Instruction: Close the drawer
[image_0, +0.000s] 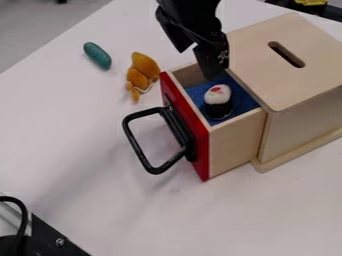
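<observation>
camera view: we have the gripper (197, 65) parted and empty beside the box (300, 120); the drawer (235, 145) juts from the box, its red front (202, 167), likely our push face, on the far side from the box.

Passage: white tabletop (73, 160) before the red-fronted, pale wooden drawer (234, 145); gap within its squared black loop handle (137, 145). Obstacles: said handle, jutting outward; black two-finger gripper (197, 65), at drawer's far side; fuzzy orange toy (142, 70), near far front corner
</observation>
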